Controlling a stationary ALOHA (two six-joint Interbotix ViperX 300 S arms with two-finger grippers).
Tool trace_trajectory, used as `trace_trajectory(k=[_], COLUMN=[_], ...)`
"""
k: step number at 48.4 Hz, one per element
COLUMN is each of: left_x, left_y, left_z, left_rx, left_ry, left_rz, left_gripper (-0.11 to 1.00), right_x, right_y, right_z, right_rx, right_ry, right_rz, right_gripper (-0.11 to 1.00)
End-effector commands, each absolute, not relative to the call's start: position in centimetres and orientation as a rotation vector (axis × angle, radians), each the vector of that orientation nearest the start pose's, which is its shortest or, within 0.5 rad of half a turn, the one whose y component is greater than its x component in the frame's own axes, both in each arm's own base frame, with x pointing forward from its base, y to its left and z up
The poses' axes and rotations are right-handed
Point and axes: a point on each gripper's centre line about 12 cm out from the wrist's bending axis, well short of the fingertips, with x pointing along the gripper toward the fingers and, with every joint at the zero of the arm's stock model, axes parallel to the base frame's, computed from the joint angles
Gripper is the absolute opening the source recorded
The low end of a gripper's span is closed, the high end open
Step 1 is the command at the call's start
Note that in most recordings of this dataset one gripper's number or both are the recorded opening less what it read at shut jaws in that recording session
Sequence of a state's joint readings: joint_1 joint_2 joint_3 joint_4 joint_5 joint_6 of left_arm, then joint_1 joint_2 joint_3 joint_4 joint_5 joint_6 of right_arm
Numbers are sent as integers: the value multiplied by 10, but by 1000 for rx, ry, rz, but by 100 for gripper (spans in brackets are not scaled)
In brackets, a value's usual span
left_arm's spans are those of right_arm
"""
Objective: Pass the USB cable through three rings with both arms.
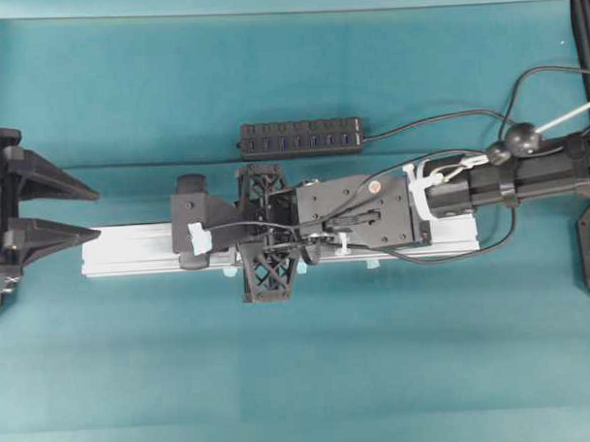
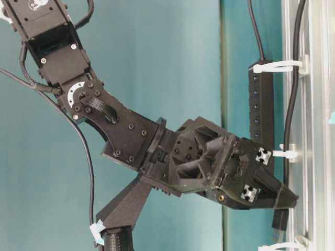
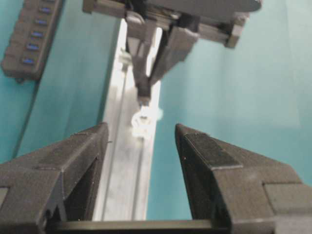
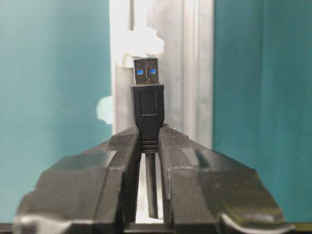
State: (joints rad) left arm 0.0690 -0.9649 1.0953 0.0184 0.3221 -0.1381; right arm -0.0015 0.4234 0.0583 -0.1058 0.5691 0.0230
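My right gripper (image 4: 150, 131) is shut on the black body of the USB plug (image 4: 147, 105). The plug's silver tip points at a whitish ring (image 4: 141, 44) just ahead on the rail. From the left wrist view, the same ring (image 3: 143, 119) stands right below the right gripper (image 3: 145, 92). At table level the cable (image 2: 293, 104) runs along the rail by two rings (image 2: 277, 66) (image 2: 285, 153), and another ring (image 2: 282, 246) lies beyond the plug (image 2: 279, 222). My left gripper (image 1: 98, 213) is open and empty at the rail's left end.
The silver aluminium rail (image 1: 131, 251) lies left to right across the teal cloth. A black multi-port hub (image 1: 300, 136) sits behind it, its cord leading off right. The right arm (image 1: 353, 214) stretches over the rail's middle and hides it.
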Motion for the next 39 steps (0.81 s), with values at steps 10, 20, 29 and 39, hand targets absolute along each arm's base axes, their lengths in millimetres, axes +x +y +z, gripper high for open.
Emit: trace_trajectory(k=[10,20,29,39], left_x=[189,183,181,181], left_y=[16,16,15,15], left_z=[258,262,258,258], left_rx=[-130,-131,-133,-133], left_ry=[455,444,461,461], left_rz=[113,113,113,113], left_gripper=[59,59,59,58], right_x=[507,512,518,524], right_y=[1,1,2,2], right_z=[141,140,142,142], right_rx=[-80,-80,-81,-64], right_ry=[1030,1025,1019,1008], right_rz=[-1,-2,-1,-2], right_gripper=[-7,-7,-7,-7])
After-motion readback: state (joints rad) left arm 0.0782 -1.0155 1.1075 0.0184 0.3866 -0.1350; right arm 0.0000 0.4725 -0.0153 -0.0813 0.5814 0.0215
